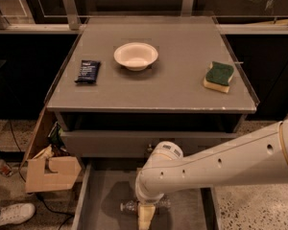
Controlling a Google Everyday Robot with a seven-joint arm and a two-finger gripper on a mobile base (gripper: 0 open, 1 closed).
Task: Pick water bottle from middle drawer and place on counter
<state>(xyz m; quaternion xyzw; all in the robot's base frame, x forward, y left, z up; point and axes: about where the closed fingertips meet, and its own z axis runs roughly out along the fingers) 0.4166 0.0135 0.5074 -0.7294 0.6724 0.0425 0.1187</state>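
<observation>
One clear plastic water bottle [128,206] lies in the open grey middle drawer [104,196], with my gripper [146,214] right over it; whether it grips, I cannot tell. The grey counter [182,42] carries one white bowl [136,56], one green sponge [219,76] and one dark packet [88,71].

A bowl [136,56] sits between packet [88,72] and sponge [219,76]

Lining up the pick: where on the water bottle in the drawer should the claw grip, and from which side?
Grip the water bottle across its middle, coming straight down from above. It lies on its side on the middle drawer floor, long axis left to right, so closing across the round body likely holds best. The claw hangs right over that midsection.
</observation>
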